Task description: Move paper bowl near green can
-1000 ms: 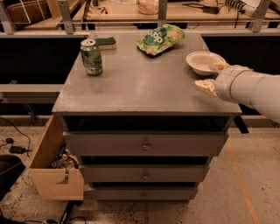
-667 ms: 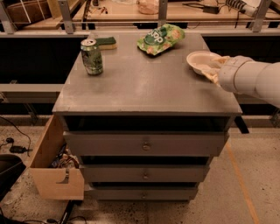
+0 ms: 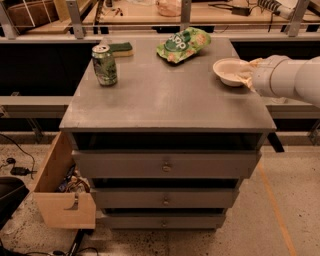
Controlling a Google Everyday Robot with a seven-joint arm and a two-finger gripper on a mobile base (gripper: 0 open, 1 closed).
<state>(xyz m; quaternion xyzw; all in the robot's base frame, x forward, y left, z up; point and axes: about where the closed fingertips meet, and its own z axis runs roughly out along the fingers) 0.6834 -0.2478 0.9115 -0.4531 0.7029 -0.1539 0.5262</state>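
Note:
The paper bowl [image 3: 228, 71] is off-white and shallow and sits near the right edge of the grey cabinet top [image 3: 165, 102]. The green can [image 3: 104, 65] stands upright at the far left of the top, well apart from the bowl. My gripper [image 3: 248, 73] comes in from the right on a white arm [image 3: 290, 80] and is at the bowl's right rim, covering part of it.
A flat green snack bag [image 3: 183, 44] lies at the back middle. A dark green sponge [image 3: 121, 48] lies behind the can. The cabinet has drawers [image 3: 165, 165] in front. An open wooden box [image 3: 62, 192] stands at its lower left. A cluttered bench [image 3: 150, 12] runs behind.
My gripper has moved from the front right of the cabinet top back to the bowl's right rim. The bowl, can and bag have not moved.

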